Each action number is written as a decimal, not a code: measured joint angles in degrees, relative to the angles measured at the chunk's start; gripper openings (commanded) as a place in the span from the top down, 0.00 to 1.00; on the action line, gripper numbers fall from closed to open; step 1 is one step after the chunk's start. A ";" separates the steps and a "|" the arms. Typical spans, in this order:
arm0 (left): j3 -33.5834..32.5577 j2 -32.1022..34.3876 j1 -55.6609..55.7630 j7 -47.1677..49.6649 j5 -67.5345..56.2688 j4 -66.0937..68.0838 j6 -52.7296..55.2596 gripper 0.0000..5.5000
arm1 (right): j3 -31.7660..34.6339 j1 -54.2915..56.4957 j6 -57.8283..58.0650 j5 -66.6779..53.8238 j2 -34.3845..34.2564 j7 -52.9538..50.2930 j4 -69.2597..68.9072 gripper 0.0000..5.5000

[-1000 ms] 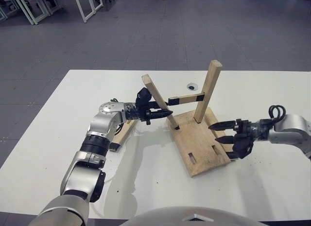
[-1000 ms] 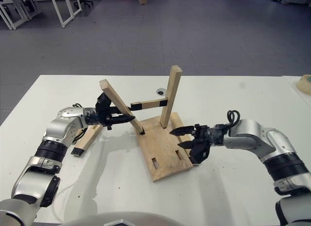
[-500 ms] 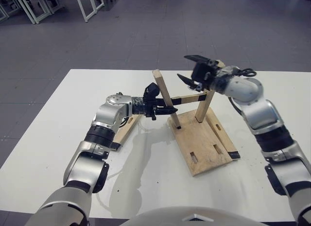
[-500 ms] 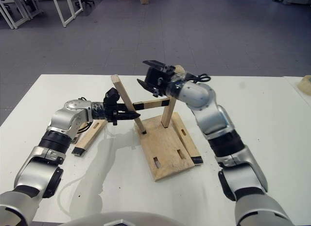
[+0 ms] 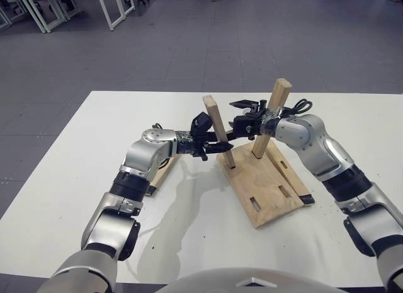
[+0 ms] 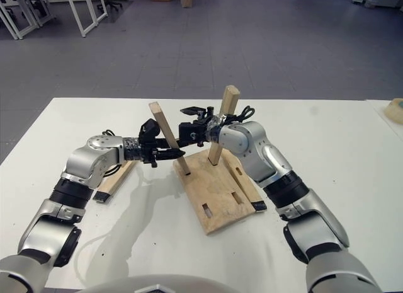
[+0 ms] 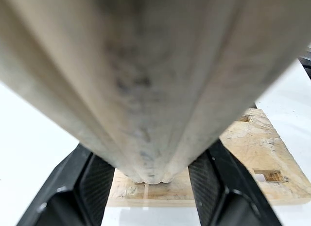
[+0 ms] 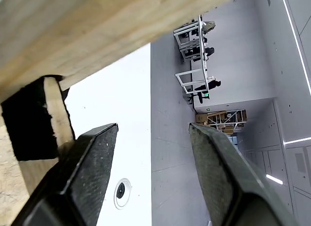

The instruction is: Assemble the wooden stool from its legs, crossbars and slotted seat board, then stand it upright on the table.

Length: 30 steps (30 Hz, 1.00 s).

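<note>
**woodnoob:** so where's the stool at right now?

**g1_watcher:** half built, on the white table point(image 5: 63, 179). The pale slotted wooden seat board point(image 5: 258, 179) lies flat, with two light wooden legs standing in its far end. The left leg point(image 5: 215, 120) leans toward the robot's left, the right leg point(image 5: 278, 94) is closer to straight up

**woodnoob:** and the grippers?

**g1_watcher:** left gripper point(image 5: 217, 144) is clamped on the left leg partway up. In the wrist view its black pads point(image 7: 95, 180) sit on either side of the wood. The right gripper point(image 5: 236, 116) is between the two legs with its fingers point(image 8: 87, 172) about half open and nothing between them. It's right at the black-ended wooden crossbar point(image 8: 54, 120) that joins the legs

**woodnoob:** any loose parts?

**g1_watcher:** yeah, a wooden stick with a black end point(image 5: 160, 173) lies on the table under the left forearm. Another black-tipped stick point(image 5: 292, 176) lies along the board's right edge, touching it as far as I can tell
</note>
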<state>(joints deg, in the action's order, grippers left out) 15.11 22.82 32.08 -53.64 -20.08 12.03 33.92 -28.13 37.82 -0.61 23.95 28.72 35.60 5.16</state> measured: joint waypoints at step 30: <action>1.73 -1.50 -3.01 5.07 3.46 -0.50 0.41 0.42 | 24.41 -13.37 9.11 -12.91 -6.83 -13.43 -17.73 0.51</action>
<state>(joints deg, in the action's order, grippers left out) 16.85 21.31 29.07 -48.57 -16.62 11.53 34.33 -3.72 24.46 8.50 11.05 21.89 22.17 -12.57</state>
